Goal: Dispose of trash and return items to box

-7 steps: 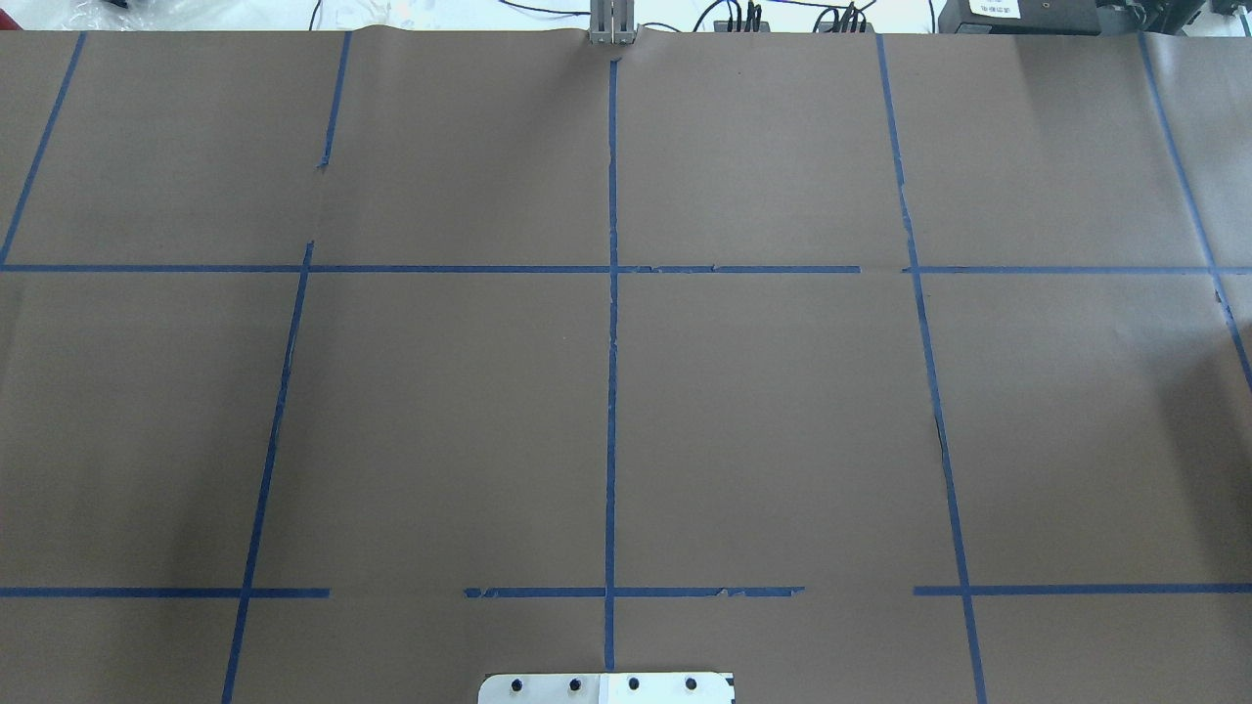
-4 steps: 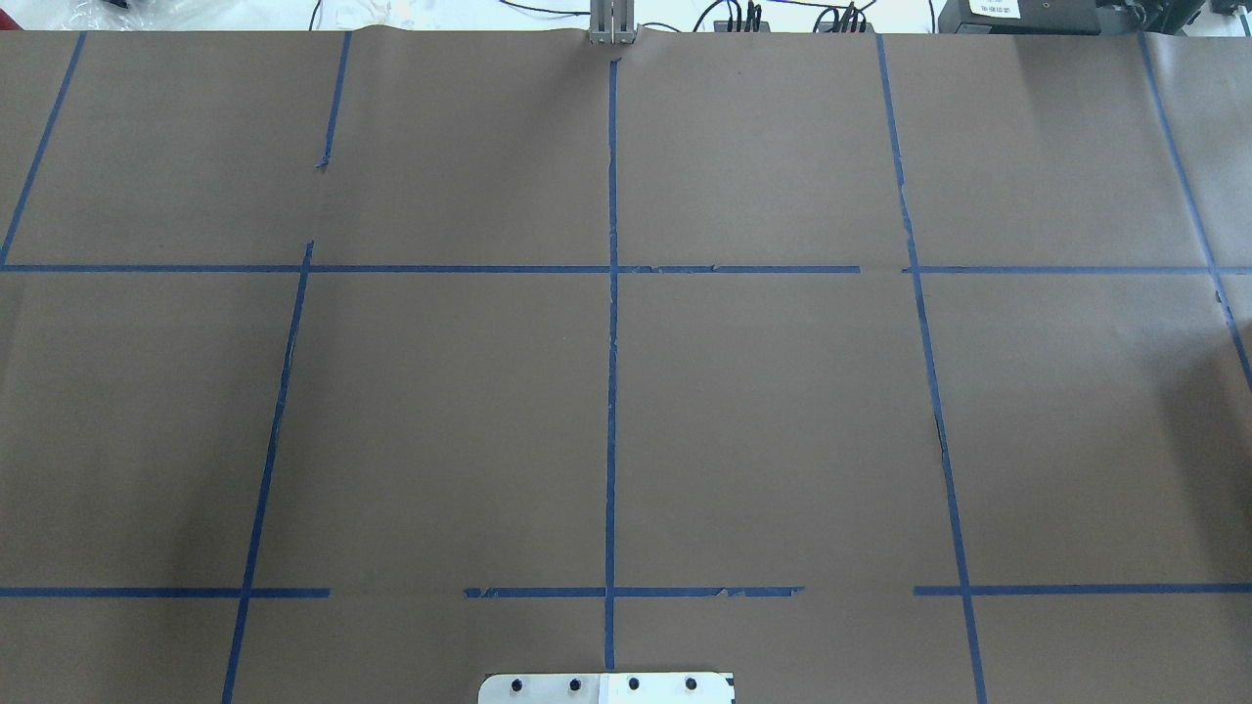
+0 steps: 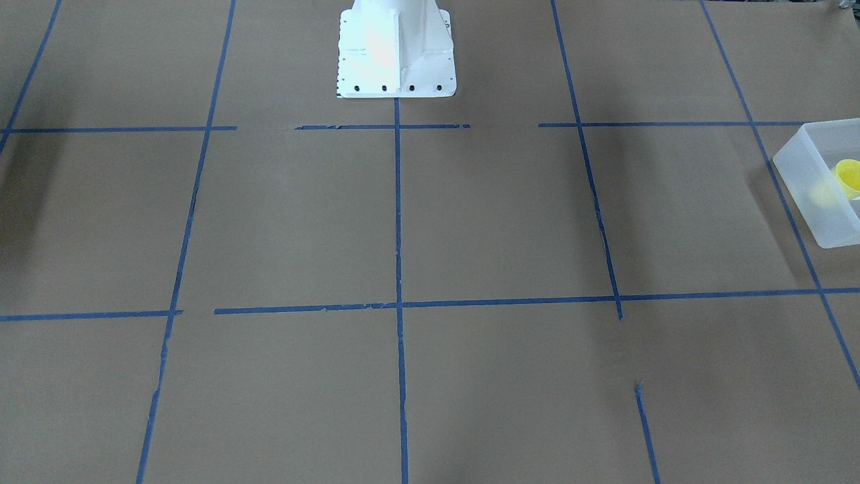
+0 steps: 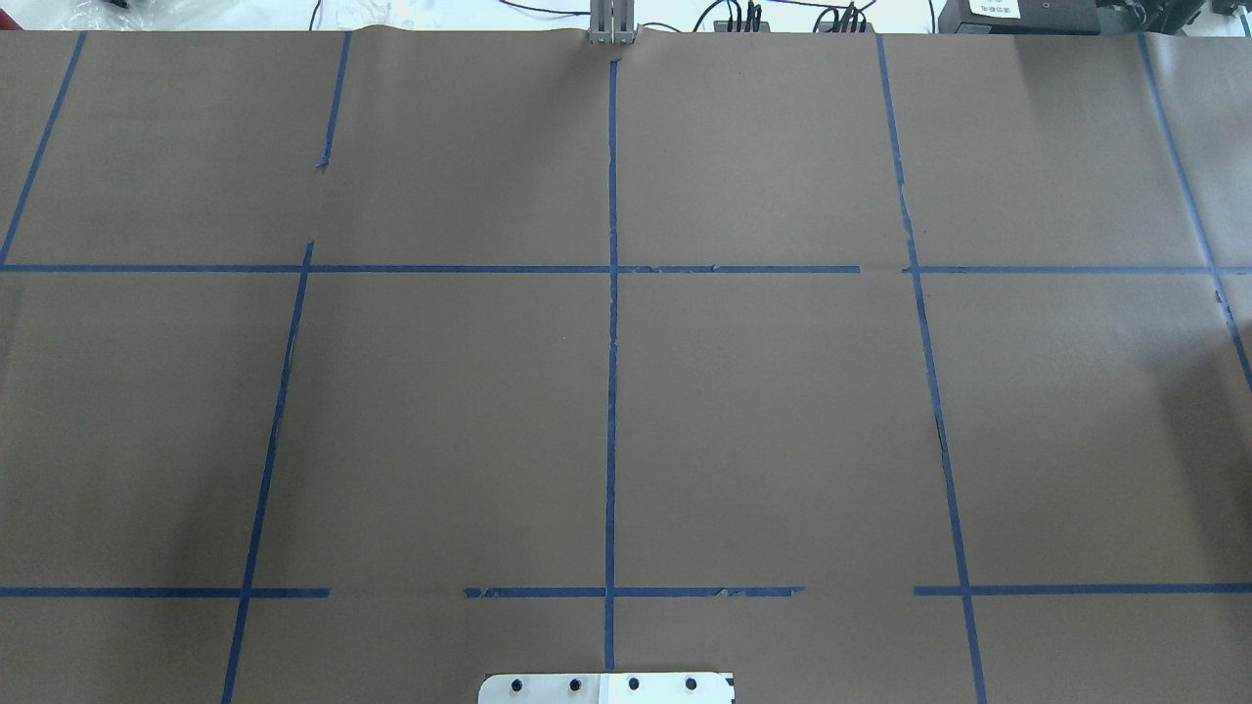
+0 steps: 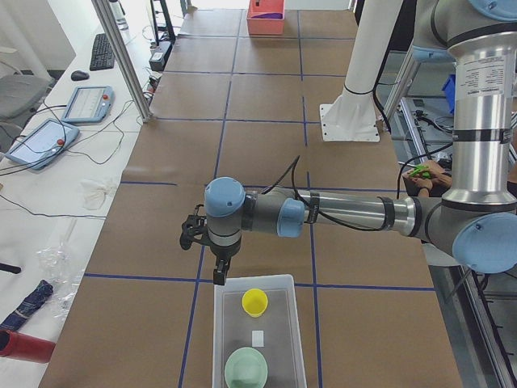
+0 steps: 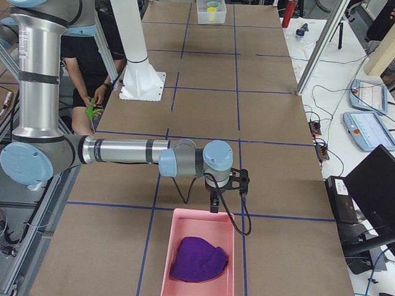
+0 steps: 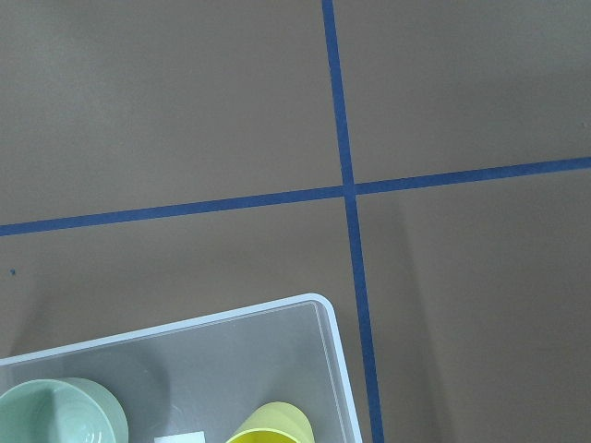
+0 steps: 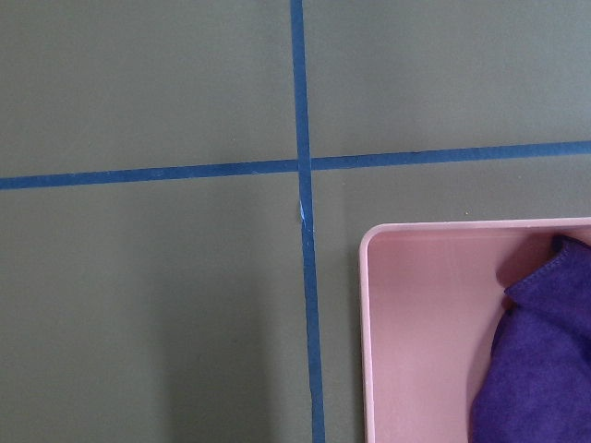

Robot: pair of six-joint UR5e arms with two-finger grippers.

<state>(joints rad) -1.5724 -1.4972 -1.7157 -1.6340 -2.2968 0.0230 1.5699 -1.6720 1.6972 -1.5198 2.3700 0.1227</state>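
Yellow tapered plastic cup [image 3: 848, 176] sat inside the translucent frosted-white rectangular plastic bin [image 3: 803, 168] at the right edge of the front-facing view. The bin stood on the brown paper-covered surface [image 3: 497, 215] with its blue tape grid, well apart from the white metal robot base [image 3: 395, 47].

The overhead view showed only that surface and the base's plate [image 4: 606, 687]; no arm, bin or cup was in it.

From the left end, the cup stood mouth up in the bin beside a pale green bowl [image 5: 245, 369]. The left hand [image 5: 217, 273] hung just past the bin's far rim, above the surface. Whether it was released or clenched I cannot tell from there.

From the right end, the right hand [image 6: 213, 203] hung just beyond a pink rectangular plastic tray [image 6: 165, 246] holding a crumpled purple cloth [image 6: 197, 259]. Its grip could not be judged either.

The left wrist camera looked down on the bin's corner, with the cup's rim and the bowl at the bottom edge, and no fingers showed. The right wrist camera showed the tray's corner and the cloth.

With the cup boxed, the work looked close to finished. A good withdrawal would lift each hand straight up before swinging it inward, so that neither clips a rim.
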